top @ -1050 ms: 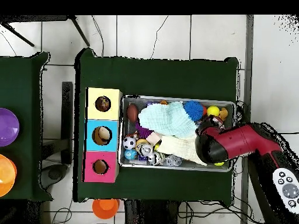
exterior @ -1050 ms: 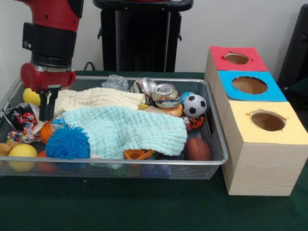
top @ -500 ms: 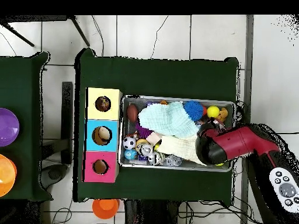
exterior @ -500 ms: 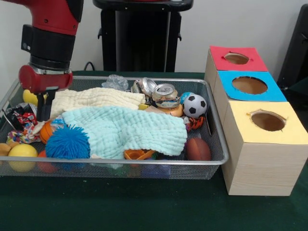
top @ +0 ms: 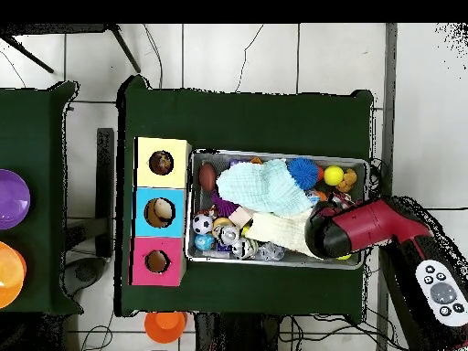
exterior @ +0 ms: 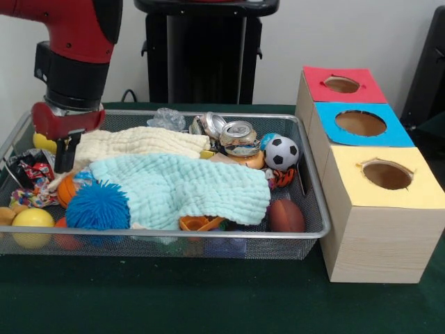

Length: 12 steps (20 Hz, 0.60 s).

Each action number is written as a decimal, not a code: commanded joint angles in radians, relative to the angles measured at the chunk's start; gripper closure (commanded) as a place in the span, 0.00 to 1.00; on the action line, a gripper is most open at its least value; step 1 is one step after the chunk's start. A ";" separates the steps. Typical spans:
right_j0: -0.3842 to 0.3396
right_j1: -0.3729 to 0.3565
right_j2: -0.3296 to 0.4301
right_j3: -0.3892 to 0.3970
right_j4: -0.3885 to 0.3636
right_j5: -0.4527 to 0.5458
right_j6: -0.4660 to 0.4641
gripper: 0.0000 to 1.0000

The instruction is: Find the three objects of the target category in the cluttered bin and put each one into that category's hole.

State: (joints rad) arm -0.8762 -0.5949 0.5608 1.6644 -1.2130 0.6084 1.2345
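Gripper (exterior: 64, 154) at left end of wire bin (exterior: 306, 182), low, beside cream cloth (exterior: 139, 142); fingers closed; hold: cannot tell. Target category not identifiable. In bin: teal cloth (exterior: 184, 188) over centre, blue spiky ball (exterior: 97, 207), yellow ball (exterior: 31, 226), soccer ball (exterior: 281, 153), brown football (exterior: 286, 216), crushed can (exterior: 238, 138). Right of bin: red hole (exterior: 341, 84), blue hole (exterior: 360, 123), yellow hole (exterior: 386, 175).
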 commanded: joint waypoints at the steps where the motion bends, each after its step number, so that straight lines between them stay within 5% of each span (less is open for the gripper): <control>1: -0.021 0.105 -0.045 -0.018 -0.040 0.138 -0.472 1.00; 12: -0.027 0.170 -0.049 0.001 -0.079 0.042 -0.540 1.00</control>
State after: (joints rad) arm -0.8906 -0.5002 0.5353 1.6630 -1.2126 0.6392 1.0106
